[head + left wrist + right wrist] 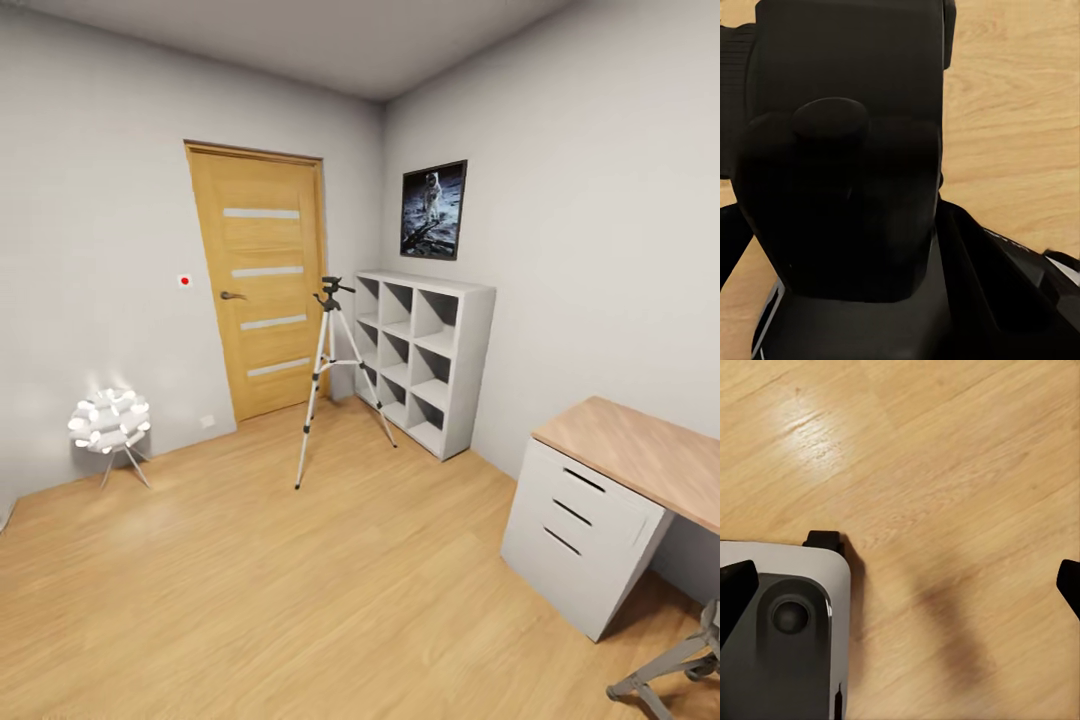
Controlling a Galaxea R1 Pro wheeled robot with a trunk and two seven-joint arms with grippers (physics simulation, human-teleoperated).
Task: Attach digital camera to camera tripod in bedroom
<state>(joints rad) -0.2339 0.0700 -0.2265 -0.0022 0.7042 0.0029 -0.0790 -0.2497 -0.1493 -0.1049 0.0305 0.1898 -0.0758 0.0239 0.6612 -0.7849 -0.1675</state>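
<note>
Facing the bedroom from our head camera, we see the camera tripod (335, 375) standing upright on the wood floor (300, 600), legs spread, just in front of the oak door (262, 280) and beside the white cube shelving (428, 358). We judge it stands out in the open so that we can roll up to its black head, which sits bare with nothing mounted yet. A small ball-shaped lamp (110, 422) glows near the left wall, and a tabletop (640, 452) with drawers sits at the right.

Our left wrist camera gives what the head view lacks: the digital camera (844, 161), a dark boxy mass with a rounded hump, sits right against the lens, carried in our left tool (847, 247), whose dark fingers flank it. We judge it is held close for the drive over.

Our right wrist camera looks down at bare planks, with the right tool (907, 585) spread wide and holding nothing
</note>
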